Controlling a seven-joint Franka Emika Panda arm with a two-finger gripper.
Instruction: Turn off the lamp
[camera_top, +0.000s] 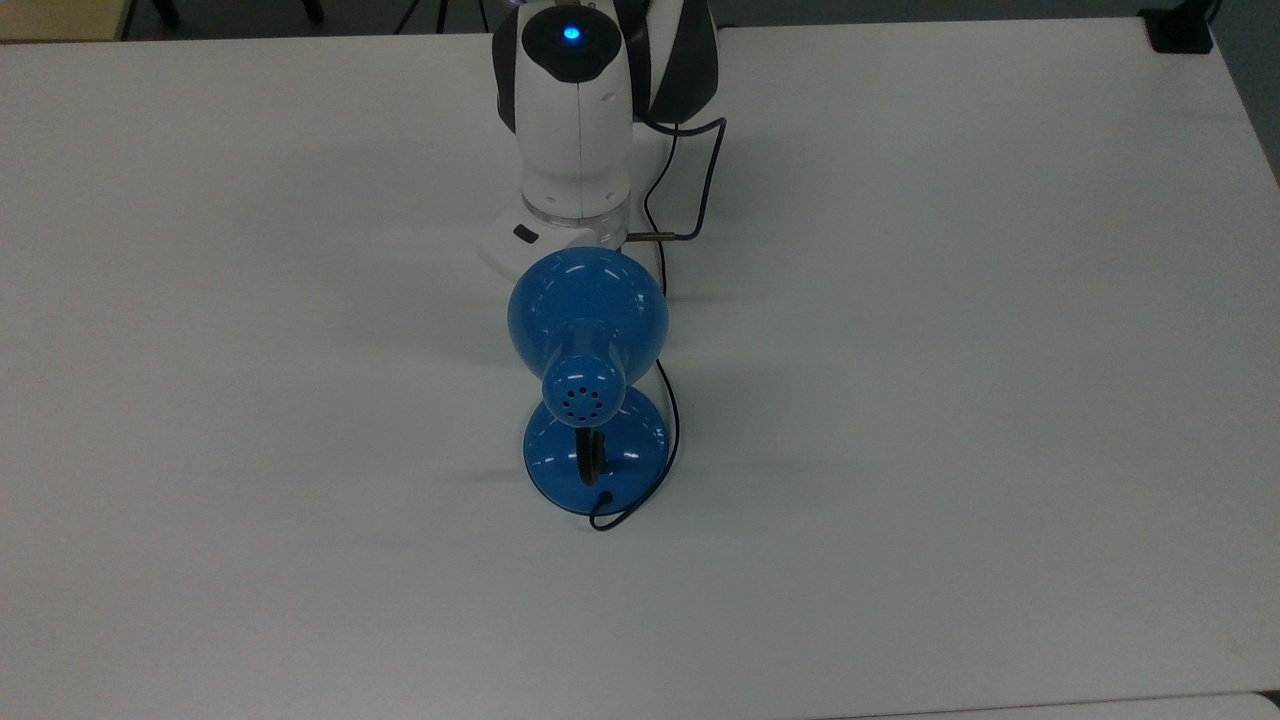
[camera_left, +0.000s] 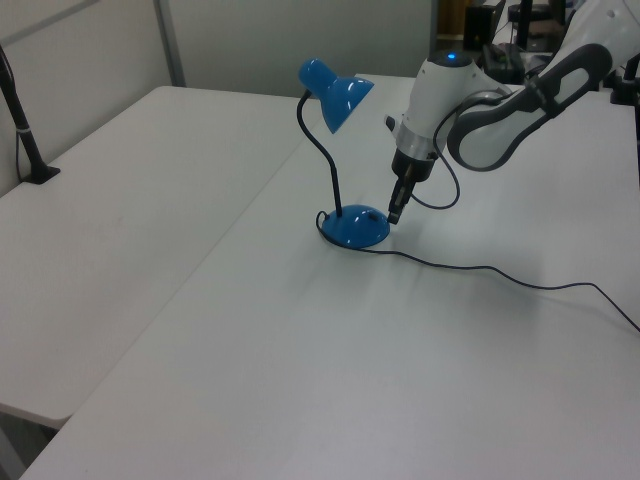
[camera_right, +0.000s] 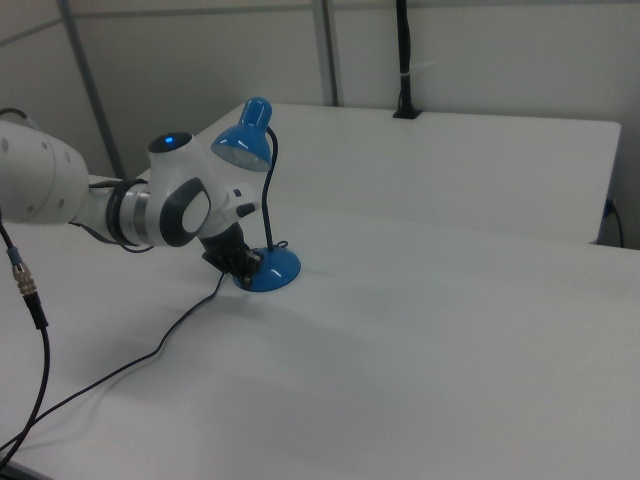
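Looking at this, the lamp (camera_left: 340, 150) is dark, no glow under the shade and no bright patch on the table (camera_top: 950, 400), so I'd say the job is basically done. It stands about mid-table, its round blue base (camera_left: 354, 228) flat on the surface and the shade tipped toward the arm. The gripper (camera_left: 396, 210) hangs just beside the base's edge, on the left view's right, fingertips pointing down and close together as far as I can make out, holding nothing.

What could go sideways: the fingertips are so near the base that a sloppy retreat could bump the switch again or nudge the base. The thin black cord (camera_left: 480, 270) loops around the base and trails off across the table near the arm, so a low sideways move could snag it and drag or tip the whole lamp.

Count: one lamp, one cord, one arm, one gripper.
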